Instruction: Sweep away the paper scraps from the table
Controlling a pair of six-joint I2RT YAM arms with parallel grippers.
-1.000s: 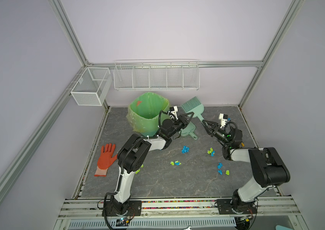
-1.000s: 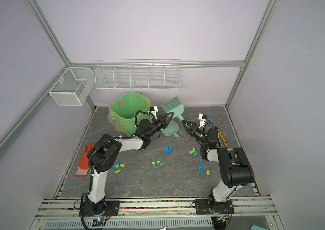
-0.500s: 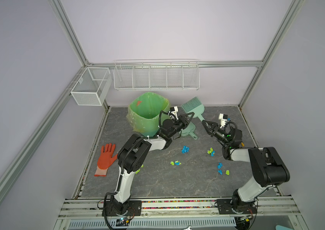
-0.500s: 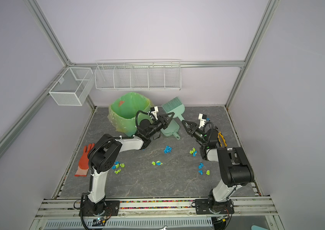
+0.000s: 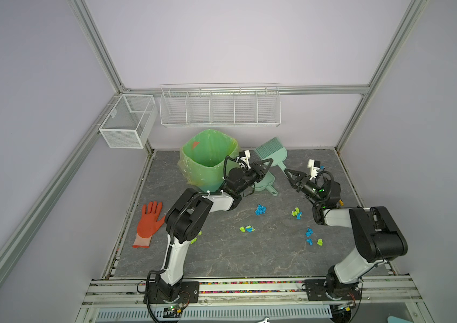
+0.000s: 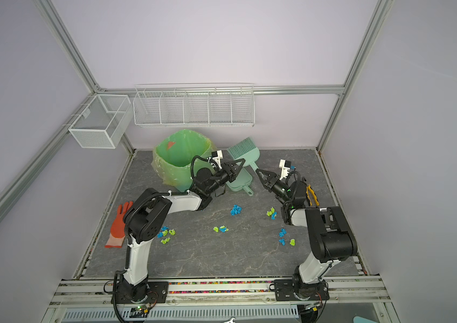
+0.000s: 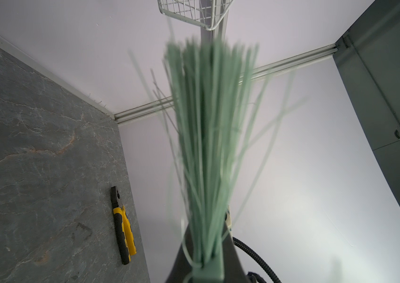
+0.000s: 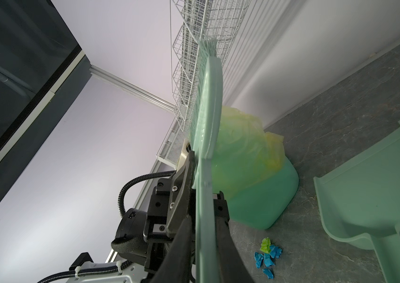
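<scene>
Grey marble-look table (image 5: 221, 251) w/ metal rails, lilac walls; white mesh basket (image 5: 126, 120) on the L wall, wire rack (image 5: 219, 105) on the back wall. Orange glove (image 5: 149, 221) lies flat at the table's L edge. Paper scraps (image 5: 261, 209), blue + lime bits, are all on the table in small clusters: one by the L arm (image 6: 149, 221) near the L edge, two around the table's middle, two more toward the R edge.

Green bin (image 5: 207, 156) w/ liner stands upright near the back L corner. L gripper (image 5: 266, 165) sits just beside the bin, clamped tight on the brush (image 5: 270, 148) where the head meets the bristles; the L wrist view shows bristles fanning out of the jaws, blurred. Brush is off the table, tilted, bristles up toward the back wall, handle running down to the R gripper (image 5: 287, 171). Mint dustpan (image 5: 263, 183) lies on the table below the L gripper, handle toward the front edge, nothing gripping it.

R gripper jaws are narrow, one finger (image 8: 184, 245) each side of the brush handle, looking in contact w/ it in the R wrist view. Yellow-black pliers (image 6: 312, 194) lie at the R edge, behind the R arm.
</scene>
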